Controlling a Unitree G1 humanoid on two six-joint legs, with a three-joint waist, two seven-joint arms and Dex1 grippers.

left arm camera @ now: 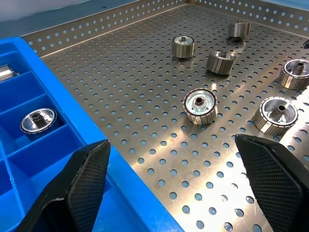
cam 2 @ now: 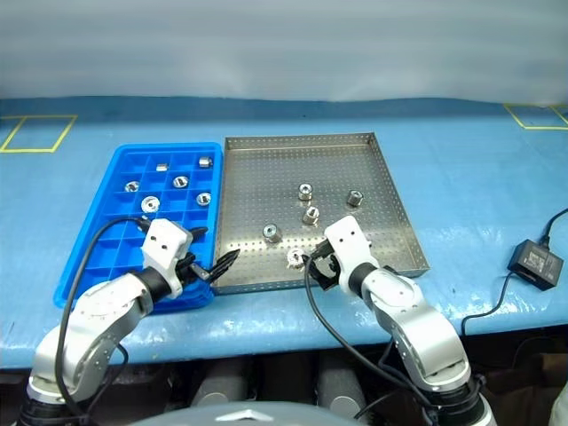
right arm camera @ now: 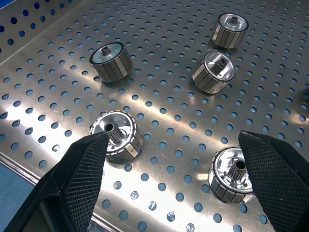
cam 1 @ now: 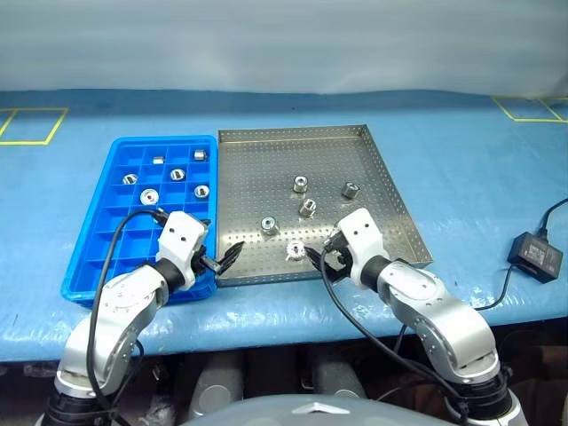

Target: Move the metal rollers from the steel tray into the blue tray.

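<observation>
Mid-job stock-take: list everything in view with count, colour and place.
metal rollers: 6, shiny silver, loose on the steel tray floor
metal rollers: 6, silver, one per compartment, far half of the blue tray
steel tray: 1, silver-grey, perforated, mid-table
blue tray: 1, bright blue, against the steel tray's left side
power adapter: 1, black, cabled, table's right
table cover: 1, blue, yellow tape marks
left gripper: black, open, empty, near the trays' seam
right gripper: black, open, empty, over the nearest rollers
</observation>
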